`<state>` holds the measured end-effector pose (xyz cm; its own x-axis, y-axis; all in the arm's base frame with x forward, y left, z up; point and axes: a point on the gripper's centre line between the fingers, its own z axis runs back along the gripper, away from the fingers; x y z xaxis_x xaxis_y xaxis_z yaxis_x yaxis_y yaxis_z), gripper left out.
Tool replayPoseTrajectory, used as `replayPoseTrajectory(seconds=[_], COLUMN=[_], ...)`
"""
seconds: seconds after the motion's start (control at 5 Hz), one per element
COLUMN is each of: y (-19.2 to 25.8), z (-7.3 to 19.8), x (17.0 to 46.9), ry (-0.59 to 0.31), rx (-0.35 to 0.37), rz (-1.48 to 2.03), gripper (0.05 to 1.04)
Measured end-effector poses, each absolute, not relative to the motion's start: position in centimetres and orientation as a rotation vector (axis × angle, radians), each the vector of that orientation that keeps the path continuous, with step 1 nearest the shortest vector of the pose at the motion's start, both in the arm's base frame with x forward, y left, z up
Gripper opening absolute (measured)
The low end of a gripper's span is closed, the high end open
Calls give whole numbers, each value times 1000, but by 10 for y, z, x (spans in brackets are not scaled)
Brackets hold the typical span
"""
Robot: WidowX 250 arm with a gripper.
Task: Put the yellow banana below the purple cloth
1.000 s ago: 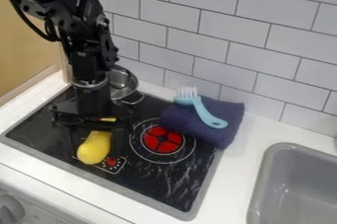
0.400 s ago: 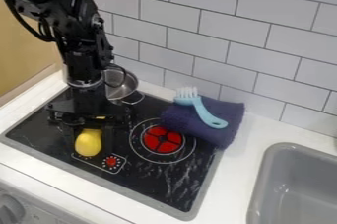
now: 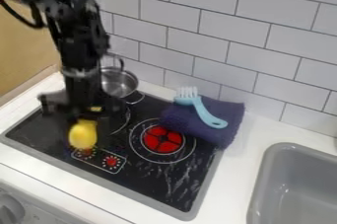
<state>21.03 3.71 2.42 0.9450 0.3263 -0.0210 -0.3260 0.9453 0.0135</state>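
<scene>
Our gripper & yellow banana moved slightly up-left in view vs. prev frame. We've got the banana gripped, at the cooktop's left part; purple cloth w/ light-blue brush on top is at right, nr wall.

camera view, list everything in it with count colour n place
banana: one, yellow, in gripper
cloth: one, purple, stove's back right
brush: one, light blue, on cloth
pot: one, silver, stove's back
stove: one, black, left of sink
burner: one, red, on stove
sink: one, grey, right
counter: one, white, around stove
tiles: many, whitish, wall
gripper: one, black, above stove
arm: one, black, upper left
</scene>
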Motion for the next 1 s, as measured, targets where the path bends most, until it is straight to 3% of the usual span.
replayPoseTrajectory(seconds=[0.4,0.8,1.0], y=[-14,-72,-75], z=[47,25,13], x=[211,200,200], ry=[-44,-25,-4], rx=[-9,-27,-30], rz=[171,47,68], gripper=[583,583,583])
